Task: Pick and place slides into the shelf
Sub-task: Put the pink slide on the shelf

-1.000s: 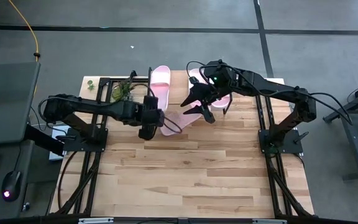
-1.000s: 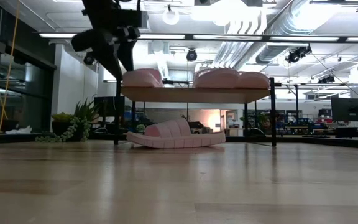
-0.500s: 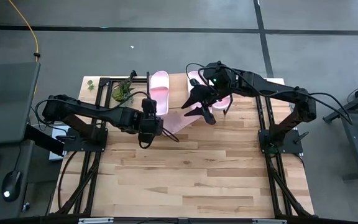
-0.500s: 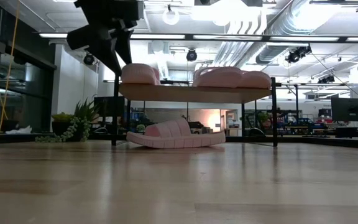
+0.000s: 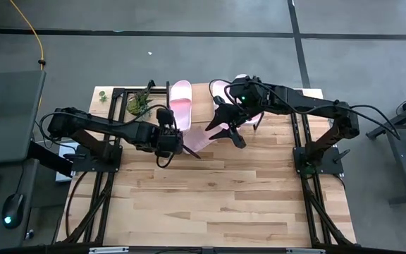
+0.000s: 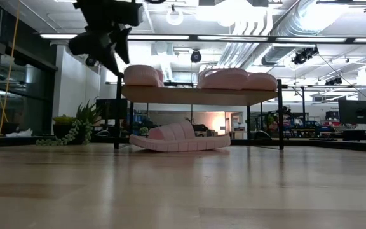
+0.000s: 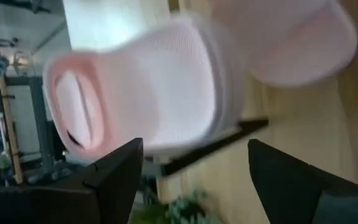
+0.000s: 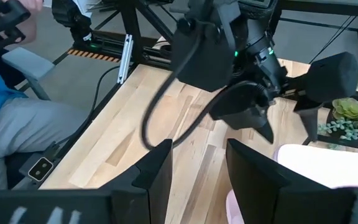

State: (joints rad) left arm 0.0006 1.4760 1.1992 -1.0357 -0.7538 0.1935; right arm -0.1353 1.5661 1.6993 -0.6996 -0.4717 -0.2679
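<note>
The shelf (image 6: 199, 95) stands at the far edge of the table (image 5: 210, 204). Three pink slides lie on its top board: one at the left (image 5: 180, 99) and two side by side toward the right (image 6: 237, 79). A fourth slide (image 6: 180, 138) lies on the table under the shelf, its near end poking out in front. The left hand (image 5: 173, 149) hangs well above the near end of that fourth slide, fingers apart and empty. The right hand (image 5: 225, 128) hovers over the shelf's near edge, right of the left hand, fingers likewise apart and holding nothing. A potted plant (image 5: 139, 103) sits at the shelf's left.
</note>
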